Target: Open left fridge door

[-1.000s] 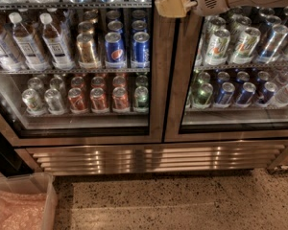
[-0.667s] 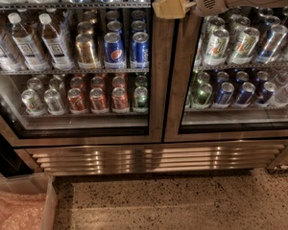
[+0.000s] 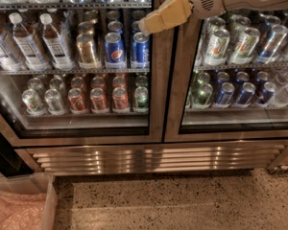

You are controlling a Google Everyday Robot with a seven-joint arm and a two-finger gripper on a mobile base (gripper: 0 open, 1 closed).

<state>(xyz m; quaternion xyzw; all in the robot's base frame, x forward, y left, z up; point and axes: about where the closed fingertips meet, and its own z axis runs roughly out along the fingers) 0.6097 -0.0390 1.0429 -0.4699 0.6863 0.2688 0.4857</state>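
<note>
The left fridge door [image 3: 156, 99], a clear pane in a wide brushed steel frame, fills the left side and sits closed beside its twin door [image 3: 176, 109]. Water bottles [image 3: 31, 42] and cola cans [image 3: 114, 49] show through the glass. The tan gripper [image 3: 146, 27] hovers at the door's upper right frame edge. I cannot tell whether the gripper is parted or together.

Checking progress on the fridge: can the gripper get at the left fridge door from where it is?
Probably yes. The gripper is in front of the right steel frame of the left fridge door, high up, and nothing stands between them.
</note>
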